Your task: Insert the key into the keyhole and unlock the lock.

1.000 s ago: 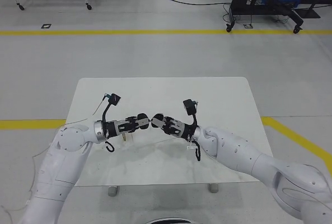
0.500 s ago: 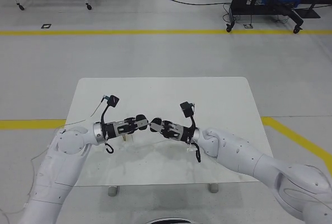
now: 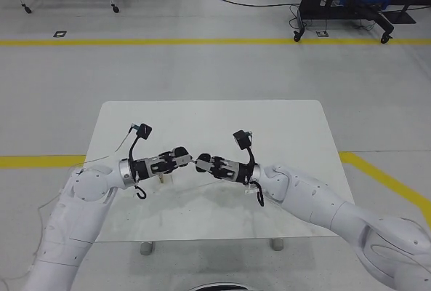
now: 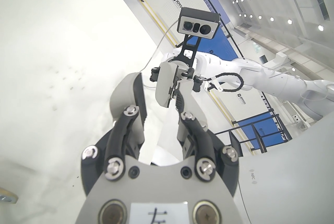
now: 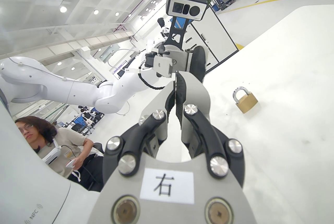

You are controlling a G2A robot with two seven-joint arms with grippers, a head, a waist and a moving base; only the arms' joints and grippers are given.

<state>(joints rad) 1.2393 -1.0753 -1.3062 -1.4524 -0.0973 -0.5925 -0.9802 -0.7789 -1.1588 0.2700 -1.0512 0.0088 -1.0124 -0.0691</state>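
Over the middle of the white table (image 3: 288,124), your two grippers sit nearly tip to tip. The right gripper (image 5: 178,81) is pressed closed (whether it grips anything, you cannot tell), and the left gripper (image 4: 156,94) facing it is slightly open. The brass padlock (image 5: 245,100) with its silver shackle lies flat on the tabletop, apart from both. Around the table you have pale floor crossed by yellow lines (image 3: 200,41).
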